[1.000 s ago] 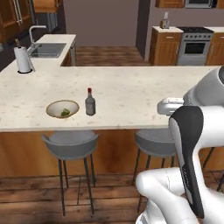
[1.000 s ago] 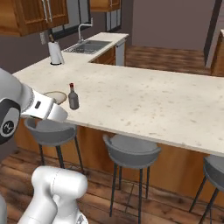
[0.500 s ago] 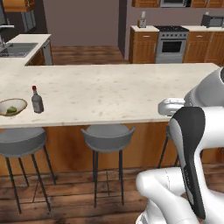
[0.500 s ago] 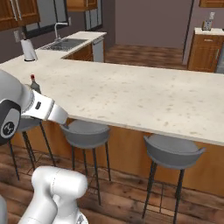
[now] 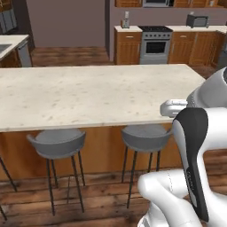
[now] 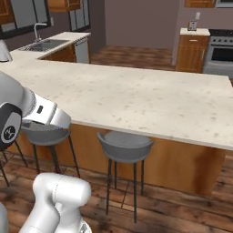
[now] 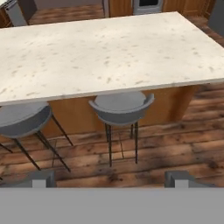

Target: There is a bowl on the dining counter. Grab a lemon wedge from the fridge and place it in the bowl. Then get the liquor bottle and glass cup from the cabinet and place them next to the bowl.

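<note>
Bowl and bottle gone leftward from view; beige speckled dining counter [image 5: 88,93]; claw [image 7: 109,179] wide.

You've got no readable text anywhere right now. The counter [image 5: 88,95] top is plain speckled stone with no label or print on it. The stove [image 5: 155,44] at the back wall shows no legible brand or numbers, and the small appliance [image 5: 197,20] on the far counter is too small to read. On the right base view there's a round dark emblem [image 6: 9,133] on the arm's joint, but its marking is too blurred to make out as letters.
</note>
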Controlling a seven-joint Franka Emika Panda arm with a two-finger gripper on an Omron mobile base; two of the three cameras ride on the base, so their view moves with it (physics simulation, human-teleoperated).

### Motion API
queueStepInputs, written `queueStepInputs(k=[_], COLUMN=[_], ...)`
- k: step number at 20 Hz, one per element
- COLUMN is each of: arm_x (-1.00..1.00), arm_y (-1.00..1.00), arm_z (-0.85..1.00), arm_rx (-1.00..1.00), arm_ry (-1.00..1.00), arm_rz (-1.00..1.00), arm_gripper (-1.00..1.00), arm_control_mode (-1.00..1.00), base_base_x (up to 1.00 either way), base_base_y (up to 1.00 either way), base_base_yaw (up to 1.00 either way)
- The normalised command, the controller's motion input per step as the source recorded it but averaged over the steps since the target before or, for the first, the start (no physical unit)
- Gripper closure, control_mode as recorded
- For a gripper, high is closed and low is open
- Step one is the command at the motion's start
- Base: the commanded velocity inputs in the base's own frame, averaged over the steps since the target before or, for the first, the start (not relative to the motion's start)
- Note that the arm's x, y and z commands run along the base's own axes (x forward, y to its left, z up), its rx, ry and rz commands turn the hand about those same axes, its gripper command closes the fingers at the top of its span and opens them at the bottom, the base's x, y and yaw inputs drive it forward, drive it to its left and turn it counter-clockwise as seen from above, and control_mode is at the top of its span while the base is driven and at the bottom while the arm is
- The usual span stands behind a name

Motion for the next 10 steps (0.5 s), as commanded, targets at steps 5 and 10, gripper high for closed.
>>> queueStepInputs(k=[5, 10], arm_x=[0.00, 0.00], arm_y=[0.00, 0.00], arm_z=[0.00, 0.00], arm_rx=[0.00, 0.00], arm_ry=[0.00, 0.00], arm_rz=[0.00, 0.00], arm_gripper=[-1.00, -1.00], arm_control_mode=[1.00, 1.00], base_base_x=[0.00, 0.06], base_base_y=[-1.00, -1.00], base_base_yaw=[-0.06, -0.01])
